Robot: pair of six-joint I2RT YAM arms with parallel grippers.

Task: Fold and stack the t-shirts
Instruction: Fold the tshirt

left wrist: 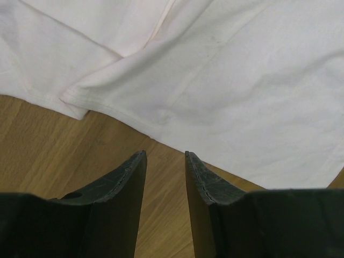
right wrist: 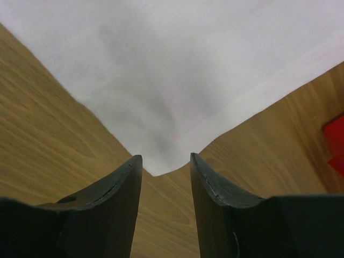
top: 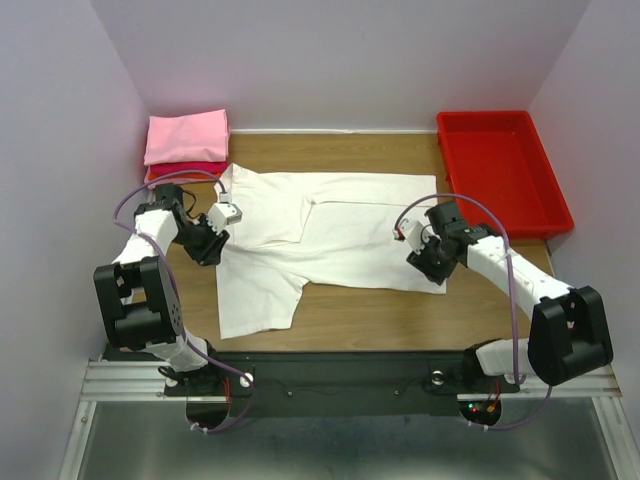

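The left gripper (left wrist: 165,157) is seen with its fingers parted and nothing grasped, bare wood showing in the gap, and the hem of the white t-shirt (left wrist: 226,86) lies just ahead of the tips. The right gripper (right wrist: 165,159) is likewise released and empty, and a corner of the same shirt reaches the gap between its tips unpinched. The shirt is spread, partly folded, across the table (top: 400,315). A folded pink t-shirt (top: 187,137) is stacked on a red t-shirt (top: 190,170) at the far left, and a red tray (top: 500,165) is set at the far right.
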